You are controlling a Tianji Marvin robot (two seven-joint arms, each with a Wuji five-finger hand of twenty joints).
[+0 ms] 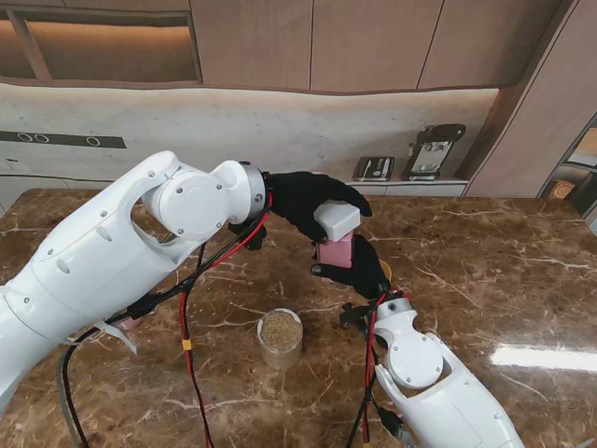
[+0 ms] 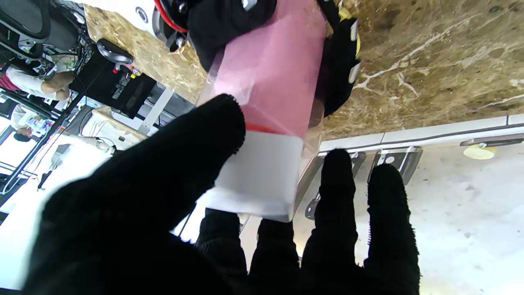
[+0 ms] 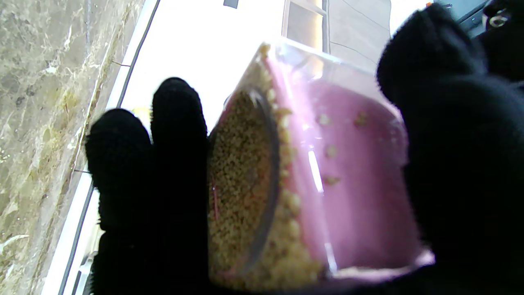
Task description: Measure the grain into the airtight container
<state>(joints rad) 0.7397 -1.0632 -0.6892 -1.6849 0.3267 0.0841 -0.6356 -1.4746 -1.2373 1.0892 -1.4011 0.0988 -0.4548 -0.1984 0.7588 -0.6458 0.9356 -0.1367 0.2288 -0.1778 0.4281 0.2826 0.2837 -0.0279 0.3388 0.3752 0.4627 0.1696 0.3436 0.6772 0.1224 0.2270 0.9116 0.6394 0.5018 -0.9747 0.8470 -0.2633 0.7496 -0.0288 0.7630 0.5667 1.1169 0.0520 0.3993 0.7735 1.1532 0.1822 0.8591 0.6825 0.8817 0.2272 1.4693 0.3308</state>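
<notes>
- Two black-gloved robot hands meet over a brown marble counter [image 1: 485,243], working a pink airtight container [image 1: 337,250] w/ a white lid [image 1: 337,220].
- Right hand [image 1: 359,266] grips the container body from the side nearer to me, fingers wrapped round it; the container sits up off the counter, approx. mid-table, slightly right of centre.
- Left hand [image 1: 303,201] comes in from the left, fingers curled over the lid; thumb [image 2: 196,139] lies across the lid's side in the left wrist view, other fingertips [image 2: 385,192] stick out past it. Can't tell if the lid is seated or just resting.
- Right wrist view shows grain [image 3: 241,180] inside the container, packed against the clear wall, w/ loose kernels stuck to the pink side. Container looks tipped in that view; exact angle unclear.
- A small clear measuring cup [image 1: 280,338] stands on the counter nearer to me, well apart from both hands, w/ grain in it up near the rim.
- Progress, as a judgement: some grain is already in the container, so at least one measure appears done. The cup being full suggests either another measure is left to pour, or it's the supply.
- Prob. step in hand: lid on or off. Direction can't be read from here.
- Backdrop: appliances [image 1: 431,149] on a far ledge.
</notes>
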